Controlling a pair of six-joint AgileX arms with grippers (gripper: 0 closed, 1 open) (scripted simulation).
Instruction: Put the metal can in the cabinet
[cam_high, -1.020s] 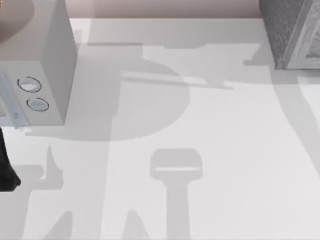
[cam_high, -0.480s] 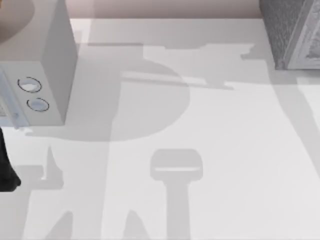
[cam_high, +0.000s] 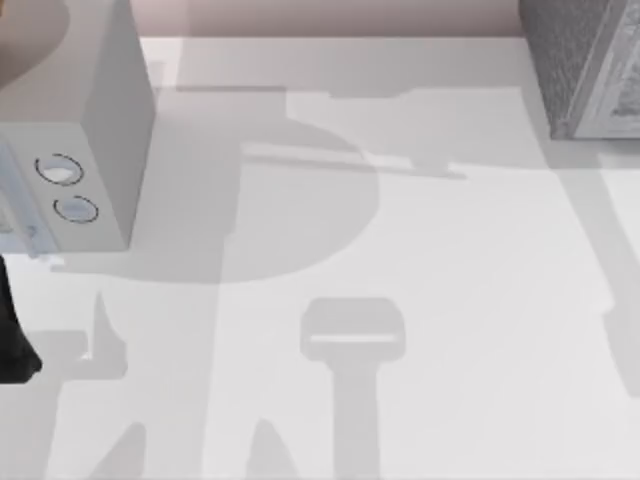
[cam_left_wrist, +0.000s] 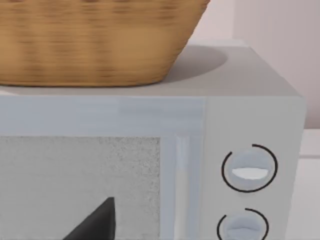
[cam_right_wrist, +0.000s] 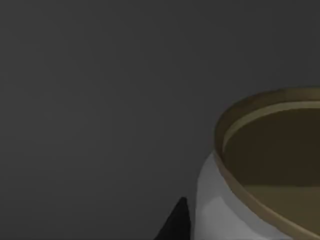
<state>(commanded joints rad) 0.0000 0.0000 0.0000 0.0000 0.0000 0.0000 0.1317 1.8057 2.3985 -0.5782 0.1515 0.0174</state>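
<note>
Right wrist view: the metal can (cam_right_wrist: 260, 170) stands upright, gold top uppermost, close against the right hand, one dark fingertip (cam_right_wrist: 175, 222) beside its white wall; dark grey surface behind, perhaps the cabinet (cam_high: 585, 65) interior. Grip cannot be told. Left arm (cam_high: 12, 335) idles by the microwave (cam_high: 105, 130).

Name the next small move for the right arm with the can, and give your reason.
Probably ease the metal can a little deeper, then set it down. The right wrist view shows it upright against dim grey surroundings, seemingly inside the cabinet, with a dark fingertip beside it.
</note>
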